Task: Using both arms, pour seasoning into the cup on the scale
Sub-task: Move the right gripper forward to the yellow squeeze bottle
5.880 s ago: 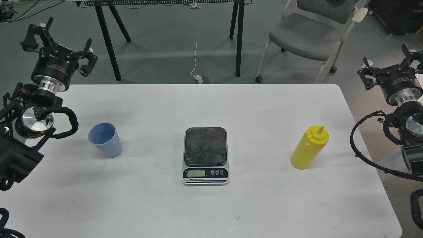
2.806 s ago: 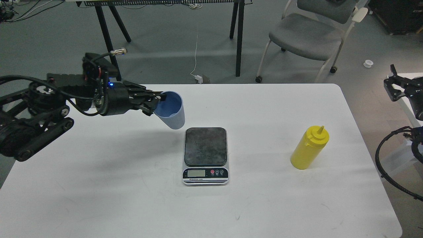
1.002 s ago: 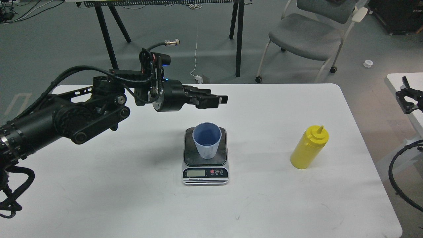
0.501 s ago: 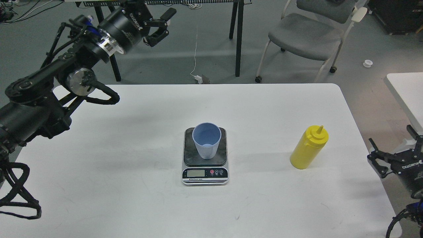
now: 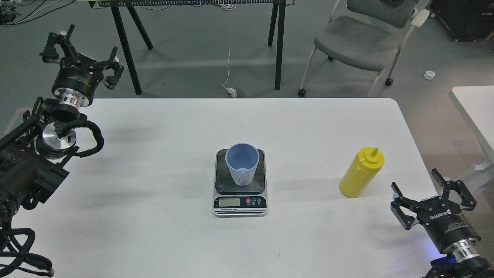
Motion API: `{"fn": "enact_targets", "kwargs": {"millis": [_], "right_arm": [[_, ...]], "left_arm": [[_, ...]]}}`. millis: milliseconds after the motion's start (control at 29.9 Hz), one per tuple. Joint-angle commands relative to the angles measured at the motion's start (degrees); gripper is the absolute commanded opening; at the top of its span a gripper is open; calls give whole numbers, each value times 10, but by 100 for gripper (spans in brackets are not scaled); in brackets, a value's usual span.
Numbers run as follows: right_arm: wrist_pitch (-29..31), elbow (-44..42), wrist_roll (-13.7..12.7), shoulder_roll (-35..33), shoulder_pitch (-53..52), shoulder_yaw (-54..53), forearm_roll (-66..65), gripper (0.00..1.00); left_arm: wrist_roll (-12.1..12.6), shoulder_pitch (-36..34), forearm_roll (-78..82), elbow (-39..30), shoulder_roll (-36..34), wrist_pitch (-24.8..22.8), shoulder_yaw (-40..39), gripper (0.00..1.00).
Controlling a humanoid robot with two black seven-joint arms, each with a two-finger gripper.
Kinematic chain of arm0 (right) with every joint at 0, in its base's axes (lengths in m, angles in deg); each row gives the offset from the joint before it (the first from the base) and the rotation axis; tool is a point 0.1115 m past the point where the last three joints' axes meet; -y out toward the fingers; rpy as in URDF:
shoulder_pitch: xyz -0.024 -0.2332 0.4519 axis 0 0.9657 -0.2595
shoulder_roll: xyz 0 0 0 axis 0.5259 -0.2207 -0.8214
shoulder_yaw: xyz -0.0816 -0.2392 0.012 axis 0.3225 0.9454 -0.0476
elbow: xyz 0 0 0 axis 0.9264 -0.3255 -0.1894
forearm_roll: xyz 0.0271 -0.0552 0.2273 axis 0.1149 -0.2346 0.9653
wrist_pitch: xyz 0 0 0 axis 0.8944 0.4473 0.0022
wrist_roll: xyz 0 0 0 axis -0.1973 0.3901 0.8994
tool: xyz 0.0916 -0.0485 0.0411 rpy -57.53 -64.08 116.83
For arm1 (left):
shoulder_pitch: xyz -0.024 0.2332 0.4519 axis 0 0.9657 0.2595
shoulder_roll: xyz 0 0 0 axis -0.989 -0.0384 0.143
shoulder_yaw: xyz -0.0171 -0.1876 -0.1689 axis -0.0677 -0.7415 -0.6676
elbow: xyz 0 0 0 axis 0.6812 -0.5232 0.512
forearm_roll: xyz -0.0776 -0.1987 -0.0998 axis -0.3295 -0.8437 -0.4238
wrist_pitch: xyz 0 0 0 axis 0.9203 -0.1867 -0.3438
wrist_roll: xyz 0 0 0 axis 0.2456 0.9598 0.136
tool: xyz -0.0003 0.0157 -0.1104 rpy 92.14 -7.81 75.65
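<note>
In the middle of the frame I see the blue cup (image 5: 242, 169) standing upright on the dark plate of the scale (image 5: 240, 182), on the white table (image 5: 154, 216). The yellow bottle (image 5: 361, 172) stands upright right of centre, well apart from the scale. My left gripper (image 5: 80, 54) sits in the upper left, fingers spread, holding nothing. My right gripper (image 5: 433, 190) is at lower right, near the bottle but not touching it, fingers spread wide and empty.
</note>
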Motion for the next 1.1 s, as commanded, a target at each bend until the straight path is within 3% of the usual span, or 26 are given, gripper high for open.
{"fn": "enact_targets", "kwargs": {"millis": [0, 267, 434, 869, 1069], "right_arm": [[0, -3, 1, 34, -2, 20, -1, 99], [0, -43, 3, 90, -7, 27, -5, 99], [0, -45, 30, 100, -7, 27, -6, 99], [0, -64, 31, 109, -74, 27, -6, 99], [0, -104, 44, 145, -98, 50, -5, 99]], "left_arm": [[1, 7, -2, 0, -9, 0, -1, 100], [7, 8, -1, 0, -31, 0, 0, 100], [9, 9, 0, -1, -36, 0, 0, 100], [9, 31, 0, -4, -62, 0, 0, 100], [9, 36, 4, -4, -65, 0, 0, 100]]}}
